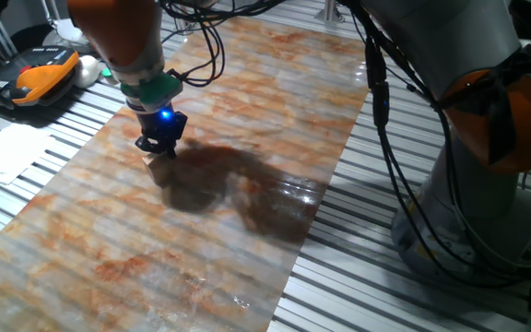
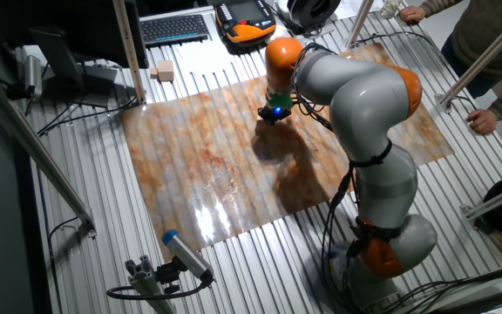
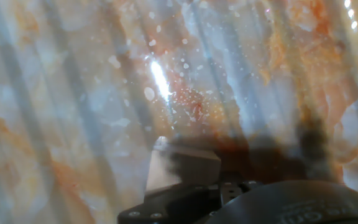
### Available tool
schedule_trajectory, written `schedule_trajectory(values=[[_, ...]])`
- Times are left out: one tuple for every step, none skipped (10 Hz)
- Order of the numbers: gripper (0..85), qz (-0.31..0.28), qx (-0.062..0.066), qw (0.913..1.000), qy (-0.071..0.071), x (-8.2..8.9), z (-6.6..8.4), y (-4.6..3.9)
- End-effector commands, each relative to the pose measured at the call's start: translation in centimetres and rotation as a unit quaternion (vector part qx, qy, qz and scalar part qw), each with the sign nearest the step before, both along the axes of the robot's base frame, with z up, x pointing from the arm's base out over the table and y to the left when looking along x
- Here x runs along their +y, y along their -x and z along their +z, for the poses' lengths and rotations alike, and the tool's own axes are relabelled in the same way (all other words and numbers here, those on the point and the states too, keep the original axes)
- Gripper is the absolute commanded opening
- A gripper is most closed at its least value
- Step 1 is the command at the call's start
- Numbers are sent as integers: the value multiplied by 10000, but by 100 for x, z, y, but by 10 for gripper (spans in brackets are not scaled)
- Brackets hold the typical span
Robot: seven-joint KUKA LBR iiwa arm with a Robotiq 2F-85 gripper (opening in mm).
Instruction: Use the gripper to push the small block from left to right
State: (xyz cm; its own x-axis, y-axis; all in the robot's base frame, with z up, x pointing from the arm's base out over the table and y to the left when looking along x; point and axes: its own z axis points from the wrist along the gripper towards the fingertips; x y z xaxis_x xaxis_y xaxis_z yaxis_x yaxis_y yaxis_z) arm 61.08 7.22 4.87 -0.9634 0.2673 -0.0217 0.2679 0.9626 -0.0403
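I am pressing my gripper (image 1: pixel 159 145), fingers shut, against the small block (image 1: pixel 151 159) mid-push; next move likely needs steady rightward travel.

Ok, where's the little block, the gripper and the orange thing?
small block (image 1: pixel 151 159): one fixed view, visible tan corner under the fingers.
gripper (image 1: pixel 159 146): both fixed views, fingertips.
orange pendant (image 1: pixel 37 74): both fixed views, orange top.

Orange-and-white marbled sheet (image 1: pixel 247 111) over the ribbed silver counter (image 1: pixel 358 267). Light-tan small block (image 1: pixel 151 161). Black gripper (image 1: pixel 159 148) with blue light, teal ring; arm (image 2: pixel 364 96) grey and orange.
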Motion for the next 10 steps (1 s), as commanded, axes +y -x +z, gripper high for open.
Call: schedule_trajectory(values=[[0, 6, 14, 10000, -33, 2, -1, 1], [0, -8, 21, 10000, -58, 2, -1, 1], [0, -30, 13, 9999, -136, 2, -1, 1], [0, -37, 12, 9998, -216, 2, -1, 1], [0, -59, 11, 9994, -335, 27, -14, -35], [0, -90, -3, 9994, -347, 80, -24, -66], [0, -127, -25, 9994, -317, 152, -26, -95], [0, -189, -11, 9993, -322, 239, -6, -135], [0, -258, -5, 9991, -333, 322, 20, -164], [0, -320, -5, 9988, -366, 395, 27, -181]])
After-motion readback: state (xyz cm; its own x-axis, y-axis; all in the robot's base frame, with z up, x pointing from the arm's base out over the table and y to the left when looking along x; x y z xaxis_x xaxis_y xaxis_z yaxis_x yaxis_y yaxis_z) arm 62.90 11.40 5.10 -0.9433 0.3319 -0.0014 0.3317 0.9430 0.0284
